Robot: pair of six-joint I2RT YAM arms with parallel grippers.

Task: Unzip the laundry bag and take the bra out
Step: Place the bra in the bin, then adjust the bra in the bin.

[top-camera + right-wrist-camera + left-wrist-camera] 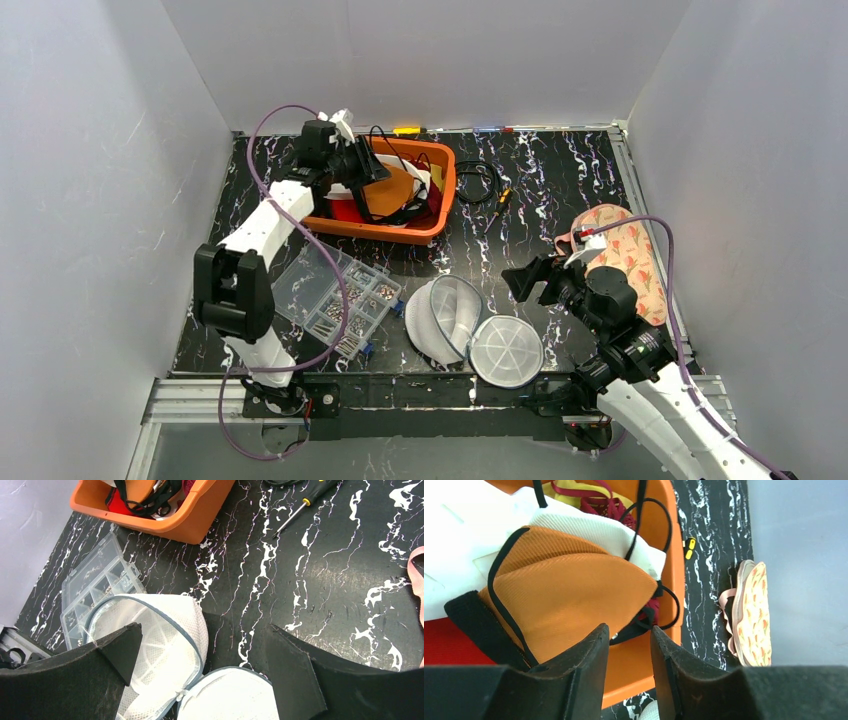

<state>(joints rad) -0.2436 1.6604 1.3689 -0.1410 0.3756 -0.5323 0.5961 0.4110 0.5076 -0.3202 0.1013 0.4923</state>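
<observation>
We judge the task close to complete. The laundry bag [445,318] lies on the tabletop [560,190] at the near centre. Its zip is undone and its two round mesh halves are spread apart, one tipped up and the other flat just right of it. In the right wrist view we see only white mesh and the pale blue zip edge, and nothing orange inside.

The bra [569,595], orange with black trim and straps, is well away from the bag. It lies on top of other cloth in the orange bin [380,232] at the far left of the tabletop.

The left end effector [629,630] hangs just above the bra in the bin. Its jaws stand a little apart and nothing is clamped between them. The bra rests on the pile below, and we see no contact with the fingers.

The right end effector [535,280] hovers just right of the bag, jaws wide apart and empty.

Unzipping and removal both look done to us. As far as we can judge, all that is left is for the left arm to lift clear of the bin.
</observation>
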